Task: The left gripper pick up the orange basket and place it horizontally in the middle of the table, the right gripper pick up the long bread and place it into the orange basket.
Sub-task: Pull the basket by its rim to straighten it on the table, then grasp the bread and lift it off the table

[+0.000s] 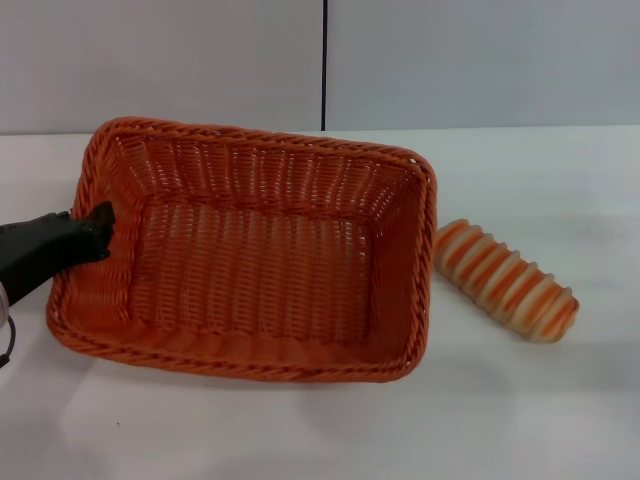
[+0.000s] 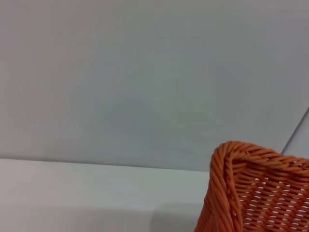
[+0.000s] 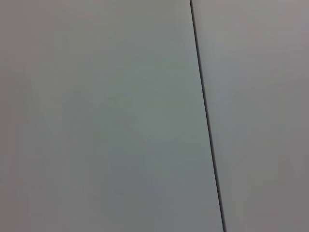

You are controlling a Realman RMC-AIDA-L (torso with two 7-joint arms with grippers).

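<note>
Currently left gripper [image 1: 100,222] pinches basket [image 1: 250,250] rim, jaws closed on it, to square it mid-table [image 1: 300,430]; bread [image 1: 506,280] waits beside.

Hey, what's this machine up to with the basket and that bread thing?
The robot's left claw is at the left end of the orange basket, its tip at the woven rim, seemingly gripping it. The basket sits lengthwise near the middle of the white table and has nothing in it. The long bread lies on the table just to the right of the basket, untouched. The right claw is not in view.
</note>
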